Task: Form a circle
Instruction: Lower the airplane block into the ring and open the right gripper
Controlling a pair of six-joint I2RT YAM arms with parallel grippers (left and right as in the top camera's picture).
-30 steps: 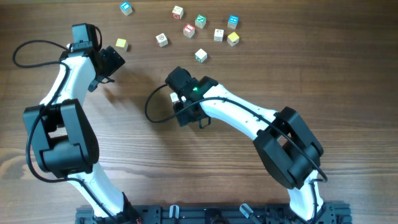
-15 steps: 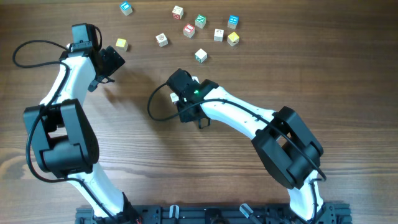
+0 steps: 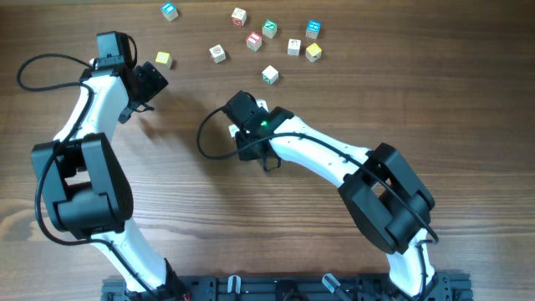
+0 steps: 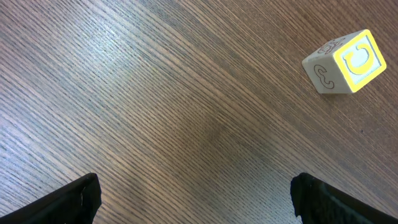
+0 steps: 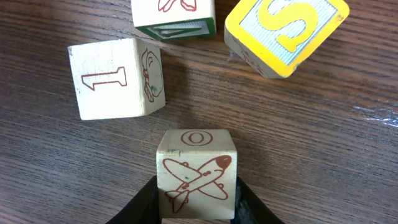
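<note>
— Under the right wrist, what is located?
— The ring of cubes (image 5: 149,74). Four members show in the right wrist view. A cube marked "1" (image 5: 112,78) is at left and a green-edged cube (image 5: 174,15) is at the top edge. A tilted yellow S cube (image 5: 283,34) is at upper right. An airplane cube (image 5: 196,174) is at bottom centre, apart from the other three. From overhead, the right arm covers the group.
— State of the right claw (image 5: 196,208)?
— Clamped on the airplane cube. One finger (image 5: 140,205) presses each side face. The adjoining face of the cube carries an "O". Whether the cube rests on the wood or is raised cannot be told.
— State of the left claw (image 4: 196,199)?
— Apart, spread wide, nothing between the fingertips. It hangs over the bare table (image 4: 155,112). A yellow C cube (image 4: 345,62) lies near it, not touching.
— Other items?
— Loose cubes (image 3: 253,40) lie scattered across the far side of the table, well apart from the right claw.
</note>
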